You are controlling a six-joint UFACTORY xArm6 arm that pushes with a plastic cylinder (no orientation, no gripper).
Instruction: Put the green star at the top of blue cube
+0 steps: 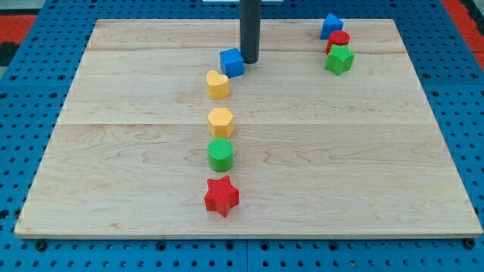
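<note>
The rod is held upright, my tip (249, 60) set bare, touching the blue cube (232, 62); the green star (339, 59) lies well apart.

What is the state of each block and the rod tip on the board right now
blue cube: upper middle, my tip beside its right.
my tip: on the board, next to the blue cube.
green star: upper right, below the red cylinder, not yet moved.
red cylinder: between blue block and green star.
blue block: topmost at right.
yellow heart: below blue cube.
yellow hexagon: middle.
green cylinder: upright.
red star: lowest.
</note>
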